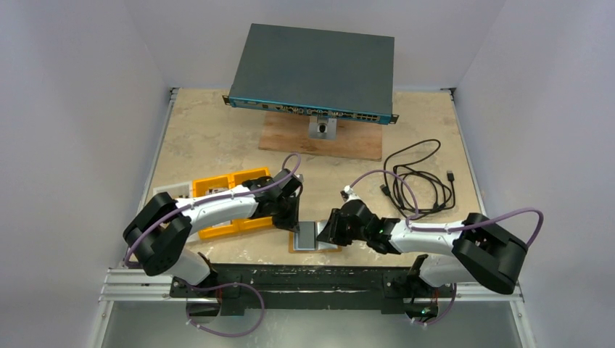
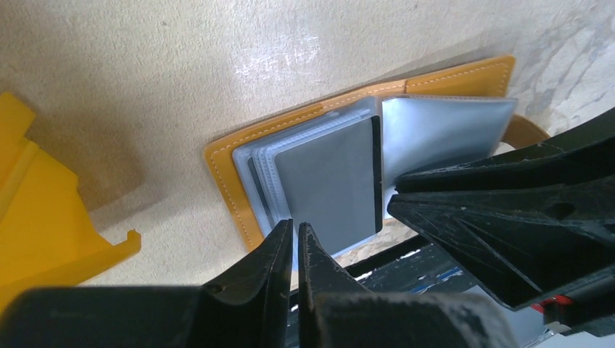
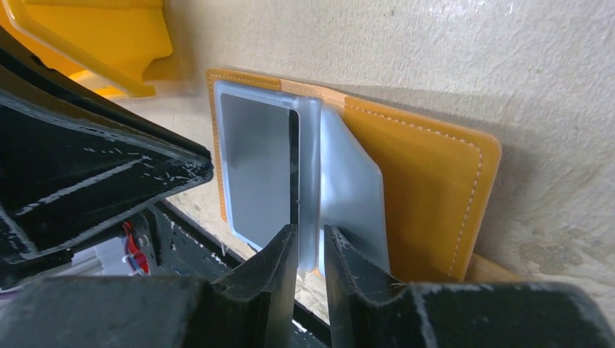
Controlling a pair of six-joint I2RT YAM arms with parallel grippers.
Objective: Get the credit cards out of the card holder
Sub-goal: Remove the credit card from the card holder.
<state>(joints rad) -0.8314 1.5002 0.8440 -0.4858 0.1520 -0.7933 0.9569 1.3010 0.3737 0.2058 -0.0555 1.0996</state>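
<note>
The left fingers [image 2: 295, 226] are almost together, with only a thin slit between their tips. They sit at the left edge of the clear sleeves [image 2: 442, 130], but I cannot tell whether anything is pinched in the slit. The right fingers [image 3: 310, 230] stand slightly apart, with the right edge of one clear sleeve page in the gap. Whether they touch it is unclear.

Both pairs reach into the card holder [image 3: 428, 188], which lies open and flat at the near edge of the worktop [image 1: 217, 138], between the two arms. A grey credit card [image 2: 326, 185] is inside the top sleeve on the holder's left half. The loose sleeve page bends up over the bare tan right half.

Just left of the holder is a yellow tray [image 2: 43, 217], partly under the left arm. Further back, a black cable [image 1: 420, 177] lies coiled on the right. A grey metal box [image 1: 312, 69] rests above a wooden board [image 1: 326, 141] at the far side.
</note>
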